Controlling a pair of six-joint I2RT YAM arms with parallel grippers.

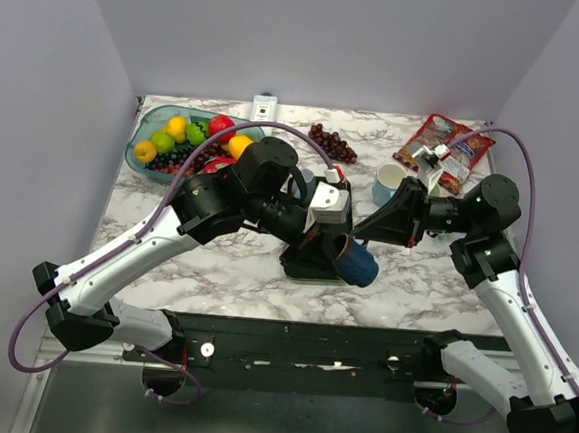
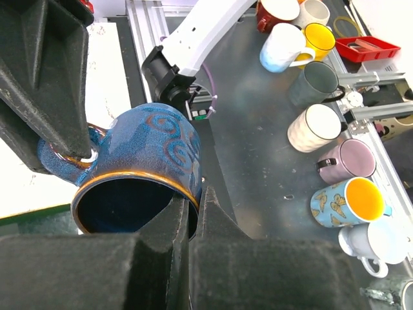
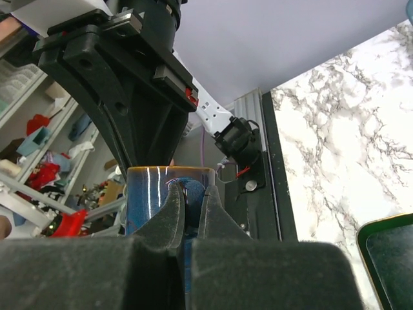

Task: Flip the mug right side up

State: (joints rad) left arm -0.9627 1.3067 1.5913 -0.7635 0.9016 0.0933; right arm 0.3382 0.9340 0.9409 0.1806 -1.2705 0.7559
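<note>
The left fingers [image 2: 161, 242] clamp the blue mug [image 1: 356, 264] by its rim and the right fingers [image 3: 169, 216] pinch its handle. It hangs tilted, not yet upright.

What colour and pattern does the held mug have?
The mug is blue with spiral swirls and an orange-brown rim; clearest in the left wrist view.

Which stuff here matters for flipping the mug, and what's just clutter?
Job: mug, left tool and right tool, both shut on it.
Clutter: fruit bowl, grapes, snack packets, pale cup, dark tray.
</note>
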